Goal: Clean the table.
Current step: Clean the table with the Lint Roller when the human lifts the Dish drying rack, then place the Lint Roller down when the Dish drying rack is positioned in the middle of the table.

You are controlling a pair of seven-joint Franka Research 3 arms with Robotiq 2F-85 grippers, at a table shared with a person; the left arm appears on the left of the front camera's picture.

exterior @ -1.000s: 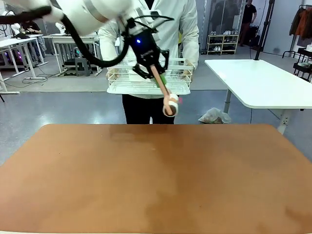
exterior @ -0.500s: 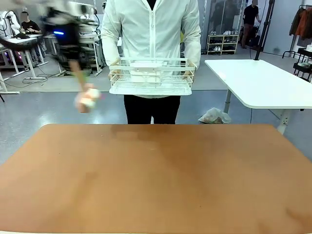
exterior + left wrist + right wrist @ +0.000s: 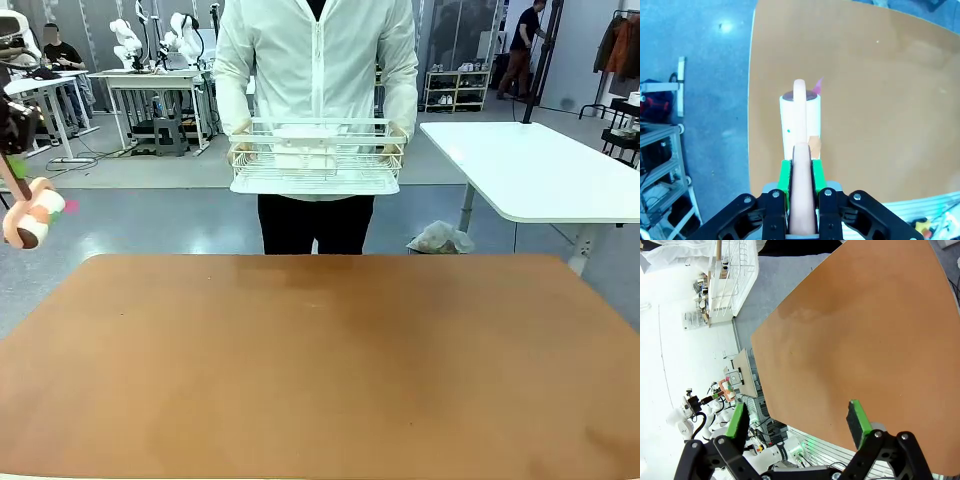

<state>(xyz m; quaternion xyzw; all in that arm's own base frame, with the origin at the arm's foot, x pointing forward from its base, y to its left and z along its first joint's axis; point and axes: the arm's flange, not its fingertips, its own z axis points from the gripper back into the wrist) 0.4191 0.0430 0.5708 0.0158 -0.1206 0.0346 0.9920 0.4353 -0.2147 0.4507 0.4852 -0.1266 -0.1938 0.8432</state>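
Observation:
The terracotta table (image 3: 320,370) has a bare top in the front view. My left gripper (image 3: 10,140) is at the picture's far left edge, above and beyond the table's left corner. It is shut on the pale wooden handle of a white roller (image 3: 32,220), which hangs below it. In the left wrist view the green pads (image 3: 785,175) clamp the handle, and the roller (image 3: 800,117) hovers over the table's edge (image 3: 757,125). My right gripper (image 3: 796,422) is open with nothing between its fingers, high over the table (image 3: 865,340).
A person stands at the far side holding a white wire rack (image 3: 315,155) at waist height, beyond the table edge. A white-topped table (image 3: 530,170) stands back right, with a bag (image 3: 440,238) on the floor beside it. Grey floor lies left of the table.
My left arm has swung from in front of the rack at the middle to the far left, carrying the roller with it. The person and the rack have barely moved.

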